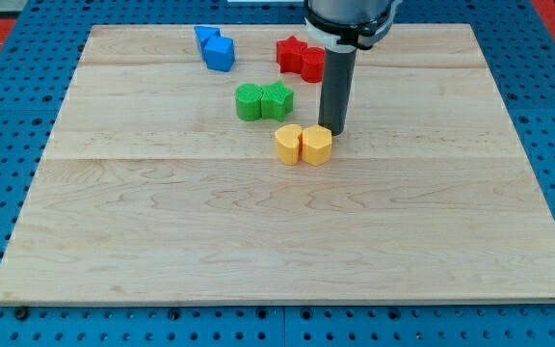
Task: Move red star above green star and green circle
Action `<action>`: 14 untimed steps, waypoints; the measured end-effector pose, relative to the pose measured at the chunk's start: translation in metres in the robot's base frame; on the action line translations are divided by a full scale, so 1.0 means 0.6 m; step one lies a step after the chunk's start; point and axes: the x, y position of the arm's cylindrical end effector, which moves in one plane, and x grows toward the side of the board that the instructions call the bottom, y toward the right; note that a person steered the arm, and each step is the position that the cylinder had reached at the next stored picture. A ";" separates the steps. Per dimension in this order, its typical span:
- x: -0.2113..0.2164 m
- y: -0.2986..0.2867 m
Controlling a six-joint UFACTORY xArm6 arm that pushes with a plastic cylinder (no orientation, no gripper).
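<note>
Currently my tip (332, 130) sits on the wooden board (258, 241), just at 12 to 1 o'clock of the right-hand yellow block (317, 145), touching or nearly touching its upper edge; I cannot tell which. It is a bare rod, nothing to open or close, nothing held.

Red pair lies at 11 o'clock from my tip, near the view's top: two red blocks pressed together, the left one (290, 53) and the right one (312, 64). Which of them is the red star I cannot make out; the rod hides part of the right one.

Green pair at 10 o'clock from my tip, touching each other: green circle (250, 101) on the left, green star (277, 99) on the right. The reds lie at 1 o'clock of the greens, apart from them.

Left yellow block (289, 145) touches its partner.

Two blue blocks (216, 48) at 10 o'clock of the greens, close together, shapes unclear
</note>
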 end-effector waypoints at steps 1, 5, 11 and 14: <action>0.000 -0.002; -0.099 0.156; -0.281 -0.045; -0.231 -0.133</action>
